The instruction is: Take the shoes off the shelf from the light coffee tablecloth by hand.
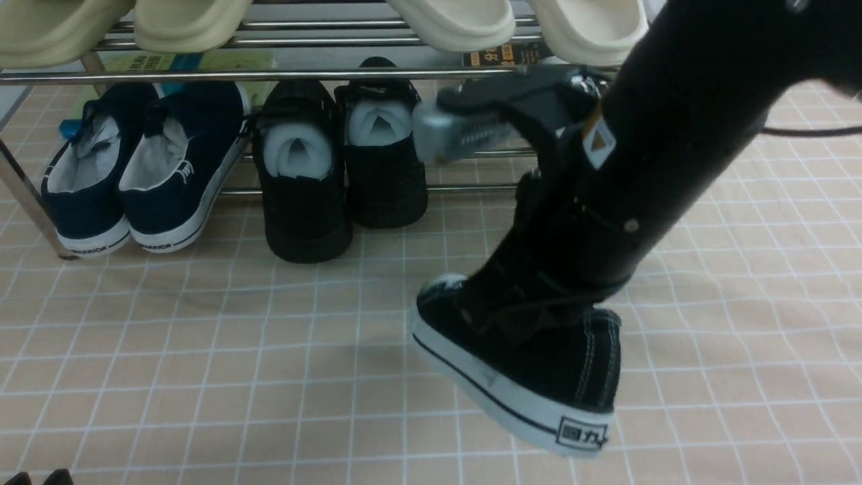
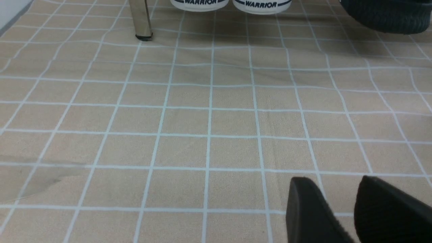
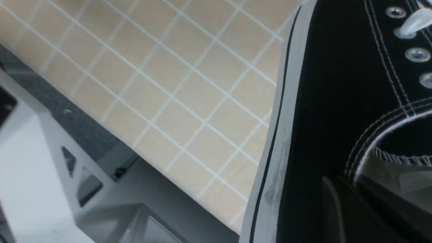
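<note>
Front view of a worktop covered by a light tan tablecloth [image 1: 202,364] with a grid of thin white lines. Across the top of the frame stands a chrome shelf [image 1: 202,75] of thin tubes. Cream slippers [image 1: 188,23] sit on its upper tier. Below them are a navy pair [image 1: 135,175] at upper left and an all-black pair [image 1: 337,168] stuffed with white paper near top centre. At lower centre-right, in front of the shelf and apart from it, is one black canvas sneaker [image 1: 579,367] with a white striped sole. It is tilted, toe cap pointing away and heel nearest the camera; whether it touches the cloth is unclear. The black right arm slants down from the upper right, and the right hand [image 1: 525,303] is closed tight on the sneaker's collar. At the lower right of the left wrist view, the left hand [image 2: 335,182] hangs over bare cloth, fingers parted and holding nothing.
</note>
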Controlling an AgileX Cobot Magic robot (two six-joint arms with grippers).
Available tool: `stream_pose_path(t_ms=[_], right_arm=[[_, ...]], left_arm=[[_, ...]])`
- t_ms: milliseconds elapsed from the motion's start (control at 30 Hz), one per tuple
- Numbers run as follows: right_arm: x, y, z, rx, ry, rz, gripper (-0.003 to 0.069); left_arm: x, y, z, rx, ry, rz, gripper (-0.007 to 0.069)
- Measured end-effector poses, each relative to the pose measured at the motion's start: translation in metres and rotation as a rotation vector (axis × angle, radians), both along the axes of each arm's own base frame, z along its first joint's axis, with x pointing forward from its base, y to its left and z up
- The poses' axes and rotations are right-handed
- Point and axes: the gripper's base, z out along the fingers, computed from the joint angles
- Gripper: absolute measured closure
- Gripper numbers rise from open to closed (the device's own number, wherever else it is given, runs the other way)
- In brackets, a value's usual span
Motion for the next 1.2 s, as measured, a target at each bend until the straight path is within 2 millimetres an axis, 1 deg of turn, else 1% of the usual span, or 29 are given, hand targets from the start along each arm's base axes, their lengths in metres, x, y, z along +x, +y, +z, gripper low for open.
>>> stream_pose_path(t_ms=[100,200,333,433,533,567,600,667,700,733,767,833,933,1000,1033,1067,1100,1200], right_arm=[[0.007,0.001,-0.015,-0.068,-0.033,-0.027,0.0645],[0.017,0.002,-0.021,-0.083,-0.086,-0.081,0.0645],[0.037,0.005,-0.031,-0.127,-0.213,-0.171,0.0645],[0.048,0.008,-0.043,-0.158,-0.249,-0.213,0.0643],[0.057,0.016,-0.061,-0.18,-0.248,-0.241,0.0642],[0.058,0.017,-0.063,-0.18,-0.249,-0.242,0.0641],[0.063,0.021,-0.074,-0.187,-0.242,-0.255,0.0639],[0.067,0.026,-0.087,-0.193,-0.218,-0.281,0.0634],[0.067,0.027,-0.089,-0.195,-0.215,-0.284,0.0632],[0.068,0.031,-0.099,-0.199,-0.181,-0.307,0.0618],[0.068,0.032,-0.103,-0.201,-0.168,-0.314,0.061],[0.069,0.035,-0.11,-0.203,-0.151,-0.319,0.0567],[0.068,0.038,-0.11,-0.18,-0.12,-0.332,0.0474],[0.068,0.04,-0.102,-0.16,-0.081,-0.342,0.0384],[0.067,0.04,-0.1,-0.157,-0.075,-0.34,0.0376],[0.068,0.041,-0.094,-0.155,-0.066,-0.333,0.034],[0.07,0.041,-0.081,-0.152,-0.063,-0.323,0.0299],[0.08,0.036,-0.055,-0.15,-0.113,-0.299,0.0252]], left_arm=[[0.0,0.0,0.0,0.002,0.0,0.0,0.0383],[0.0,0.0,0.0,0.002,0.0,0.0,0.0383],[0.0,0.0,0.0,0.012,0.0,0.001,0.0383],[0.0,0.001,0.0,0.017,-0.001,0.001,0.0383],[0.0,0.001,0.0,0.018,-0.001,0.001,0.0383],[0.0,0.001,0.0,0.018,-0.001,0.001,0.0383],[0.0,0.001,0.0,0.018,-0.001,0.001,0.0383],[0.0,0.001,0.0,0.02,-0.001,0.002,0.0383],[0.0,0.001,0.0,0.02,-0.001,0.002,0.0383],[0.0,0.001,0.0,0.021,-0.001,0.002,0.0383],[0.0,0.001,0.0,0.021,-0.001,0.002,0.0383],[0.0,0.001,0.0,0.021,-0.001,0.002,0.0383],[0.0,0.001,0.0,0.021,-0.001,0.002,0.0383],[0.0,0.001,0.0,0.021,-0.001,0.002,0.0383],[0.0,0.001,0.0,0.021,-0.001,0.002,0.0383],[0.0,0.001,0.0,0.021,-0.001,0.002,0.0383],[0.0,0.001,0.0,0.021,-0.001,0.002,0.0383],[0.0,0.001,0.0,0.022,-0.001,0.002,0.0383]])
